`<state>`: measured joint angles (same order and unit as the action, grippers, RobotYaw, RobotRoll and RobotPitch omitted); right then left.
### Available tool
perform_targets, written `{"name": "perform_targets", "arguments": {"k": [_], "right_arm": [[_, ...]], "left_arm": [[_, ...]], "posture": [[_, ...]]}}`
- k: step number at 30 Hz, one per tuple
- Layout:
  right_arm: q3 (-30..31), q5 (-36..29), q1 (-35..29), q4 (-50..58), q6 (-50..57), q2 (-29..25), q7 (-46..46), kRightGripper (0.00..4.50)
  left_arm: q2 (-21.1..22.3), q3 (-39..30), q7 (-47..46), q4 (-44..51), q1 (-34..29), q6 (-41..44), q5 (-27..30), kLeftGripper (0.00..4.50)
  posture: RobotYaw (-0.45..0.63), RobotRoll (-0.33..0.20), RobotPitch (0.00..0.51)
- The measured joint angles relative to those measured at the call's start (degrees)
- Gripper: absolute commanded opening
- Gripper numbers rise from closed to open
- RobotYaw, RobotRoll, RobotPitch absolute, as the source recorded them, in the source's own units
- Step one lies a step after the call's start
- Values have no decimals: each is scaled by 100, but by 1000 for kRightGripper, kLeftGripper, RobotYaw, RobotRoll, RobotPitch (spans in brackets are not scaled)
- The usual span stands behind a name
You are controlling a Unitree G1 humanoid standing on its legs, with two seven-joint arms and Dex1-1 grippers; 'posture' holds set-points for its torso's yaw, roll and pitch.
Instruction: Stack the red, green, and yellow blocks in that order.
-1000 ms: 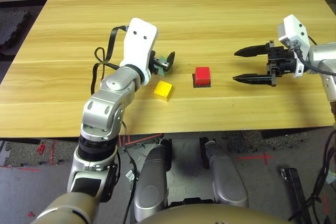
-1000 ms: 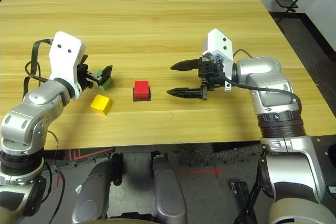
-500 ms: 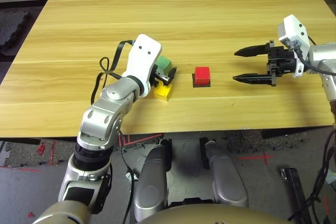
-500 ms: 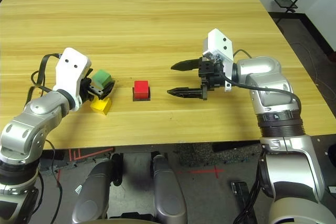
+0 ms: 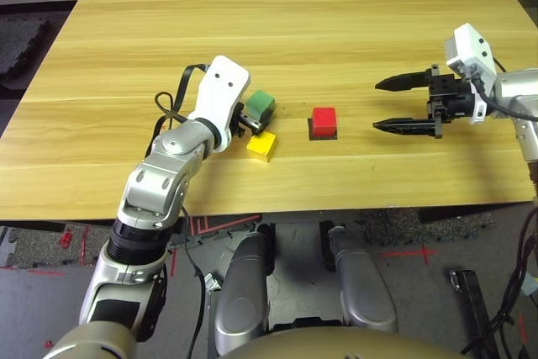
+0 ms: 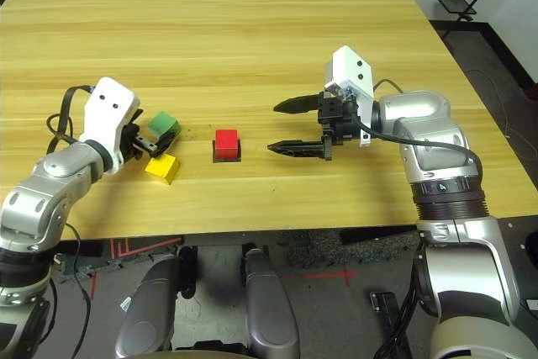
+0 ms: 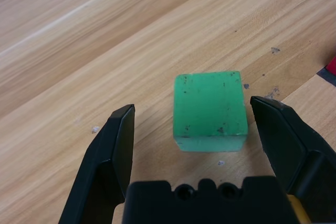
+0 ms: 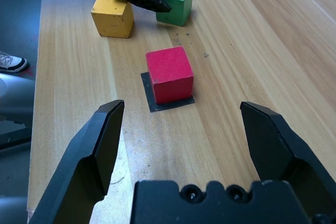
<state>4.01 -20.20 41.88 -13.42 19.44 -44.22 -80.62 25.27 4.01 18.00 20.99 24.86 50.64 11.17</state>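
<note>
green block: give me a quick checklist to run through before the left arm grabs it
- Left fingers open around the green block: ok, one on each side of it, not gripping
- Green block flat on the table: ok
- Red block ready as the base: ok, it sits on the black patch with nothing on top
- Yellow block well away from the left fingers: not ok, it lies right beside them
- Right fingers empty: ok, open with nothing between them
- Left fingers low enough for a firm grip: cannot tell
</note>
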Motion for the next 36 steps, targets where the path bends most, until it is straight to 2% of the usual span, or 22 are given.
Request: {"name": "perform_targets", "arguments": {"k": [15,27,30,35,36], "right_arm": [[0,-1,1,45,1,68,71,4464],[9,84,-1,64,-2,106,73,4464],[9,96,0,64,-2,107,73,4500],[9,97,1,63,-2,109,72,4500],[9,98,3,61,-2,109,72,4500]], "left_arm": [[-103,21,36,-169,24,-51,-23,4500],[-30,79,229,-760,92,-372,-192,4500],[-31,76,300,-870,95,-404,-194,3901],[-54,66,357,-914,165,-467,-194,2197],[-71,62,362,-925,182,-474,-193,2075]], "posture": [[356,97,264],[353,91,270],[352,90,270],[349,89,266],[349,89,266]]}}
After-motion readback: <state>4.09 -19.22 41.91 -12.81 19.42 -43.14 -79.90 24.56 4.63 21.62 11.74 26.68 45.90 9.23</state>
